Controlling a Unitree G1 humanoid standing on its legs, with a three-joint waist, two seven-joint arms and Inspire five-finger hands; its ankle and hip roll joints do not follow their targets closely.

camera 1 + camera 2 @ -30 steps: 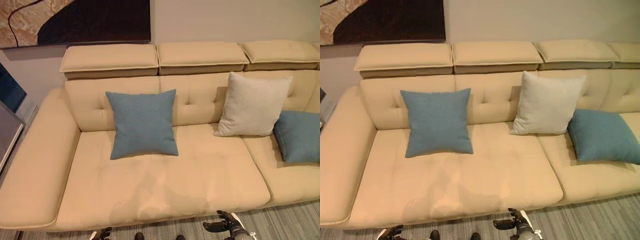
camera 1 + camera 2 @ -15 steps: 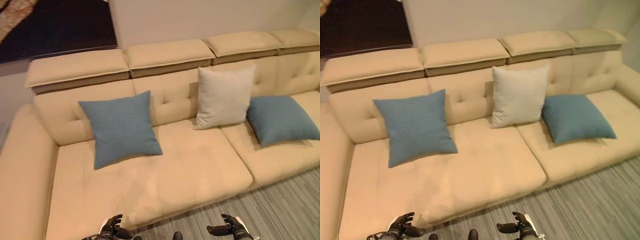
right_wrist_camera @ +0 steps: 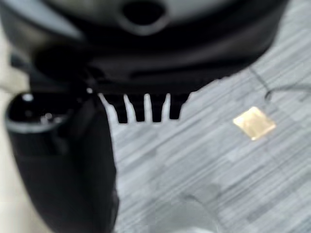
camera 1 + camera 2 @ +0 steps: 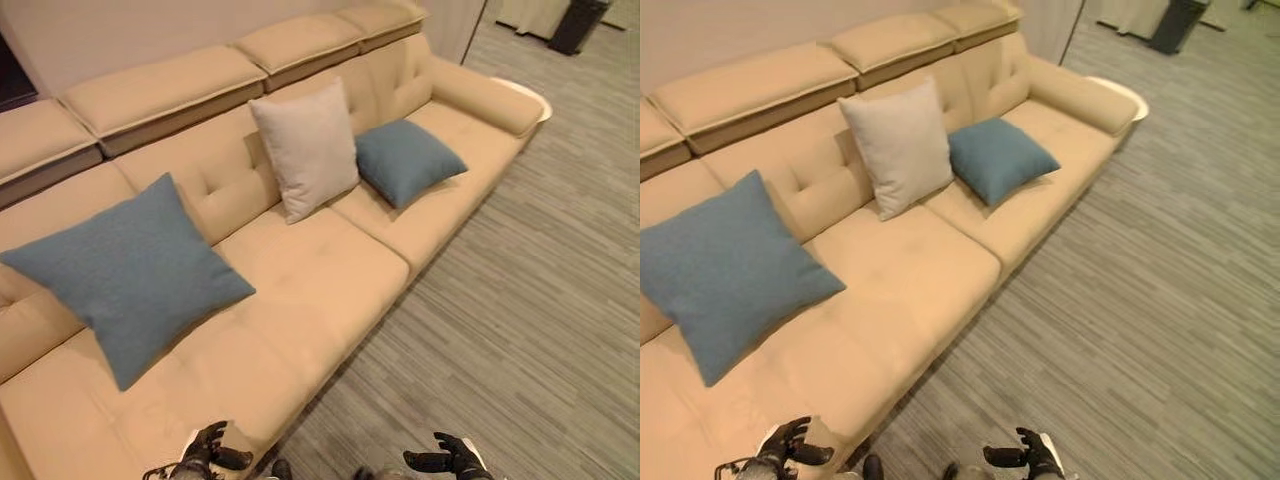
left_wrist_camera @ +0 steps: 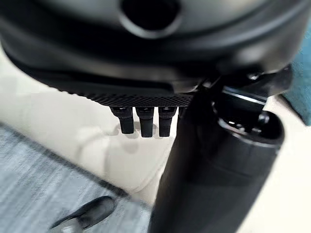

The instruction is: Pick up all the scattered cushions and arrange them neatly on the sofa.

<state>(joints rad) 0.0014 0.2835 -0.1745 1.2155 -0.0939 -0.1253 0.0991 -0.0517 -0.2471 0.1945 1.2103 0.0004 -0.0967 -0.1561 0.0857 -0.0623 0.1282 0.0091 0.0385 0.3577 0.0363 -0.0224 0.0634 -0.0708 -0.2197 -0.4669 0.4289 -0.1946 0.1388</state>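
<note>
Three cushions on the tan sofa (image 4: 300,290), both hands low and empty at its front edge.

Large blue cushion (image 4: 125,275) propped against the backrest at the left end, grey cushion (image 4: 305,148) upright against the backrest further right, smaller blue cushion (image 4: 408,160) lying tilted just beside the grey one, close or touching. Bare seat between the large blue cushion and the grey one; bare seat again past the small blue one up to the far armrest (image 4: 485,95). Left hand (image 4: 205,452) over the seat's front edge, fingers (image 5: 141,119) loosely apart, holding nothing. Right hand (image 4: 445,460) over the striped grey carpet (image 4: 520,300), fingers (image 3: 143,108) spread apart, likewise empty. Wide open carpet right of the sofa, with a small yellowish square (image 3: 253,123) lying on it under the right hand.
</note>
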